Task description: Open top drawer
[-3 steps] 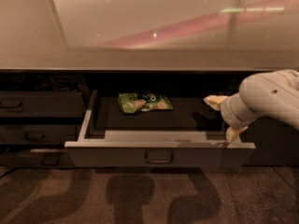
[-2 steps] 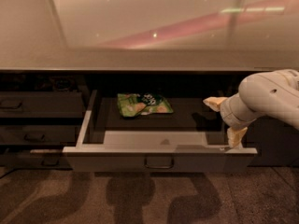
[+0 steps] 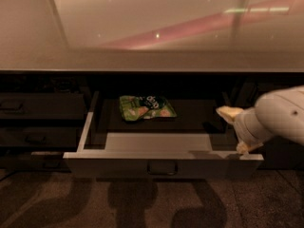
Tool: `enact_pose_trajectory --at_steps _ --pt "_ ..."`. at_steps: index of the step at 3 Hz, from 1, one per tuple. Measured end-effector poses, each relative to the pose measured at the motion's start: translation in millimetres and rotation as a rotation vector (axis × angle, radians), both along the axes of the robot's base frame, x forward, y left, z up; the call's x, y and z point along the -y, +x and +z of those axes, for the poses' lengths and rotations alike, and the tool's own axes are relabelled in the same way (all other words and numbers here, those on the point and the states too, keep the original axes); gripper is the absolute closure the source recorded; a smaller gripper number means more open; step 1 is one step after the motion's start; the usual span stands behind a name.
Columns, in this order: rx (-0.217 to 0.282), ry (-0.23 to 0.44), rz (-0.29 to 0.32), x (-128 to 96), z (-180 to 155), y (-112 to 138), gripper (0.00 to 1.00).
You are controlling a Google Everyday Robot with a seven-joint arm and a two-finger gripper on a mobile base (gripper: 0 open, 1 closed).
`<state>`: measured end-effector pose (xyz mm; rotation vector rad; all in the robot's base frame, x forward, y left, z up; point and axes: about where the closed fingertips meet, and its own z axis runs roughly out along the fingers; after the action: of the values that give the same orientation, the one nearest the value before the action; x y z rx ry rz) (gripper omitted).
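Observation:
The top drawer (image 3: 114, 166) stands pulled out under the counter, its long front low in the view with a small dark loop handle (image 3: 162, 167) at centre. Its tray is open to view and holds a green snack bag (image 3: 145, 107) near the back. My gripper (image 3: 236, 132) comes in from the right on a white arm and sits at the drawer's right end, by the right side wall just behind the front panel. One yellowish fingertip (image 3: 230, 112) shows above the tray and another (image 3: 243, 148) touches the front's top edge.
A glossy counter top (image 3: 152, 27) overhangs the drawers. Shorter closed drawer fronts (image 3: 40, 106) with the same loop handles stack at the left. Dark carpet (image 3: 142, 203) lies below the open drawer front.
The drawer has slid further out toward the camera, showing more of the tray. My gripper has moved with its right end, slightly forward.

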<state>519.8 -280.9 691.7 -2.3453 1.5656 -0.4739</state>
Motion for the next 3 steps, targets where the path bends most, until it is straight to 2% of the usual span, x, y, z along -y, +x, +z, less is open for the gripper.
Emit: enact_pose_trajectory --at_steps 2,3 --pt "-0.002 -0.001 -0.002 1 3 -2 0.0" --pt "-0.015 -0.009 -0.016 7 -1 -18 0.0"
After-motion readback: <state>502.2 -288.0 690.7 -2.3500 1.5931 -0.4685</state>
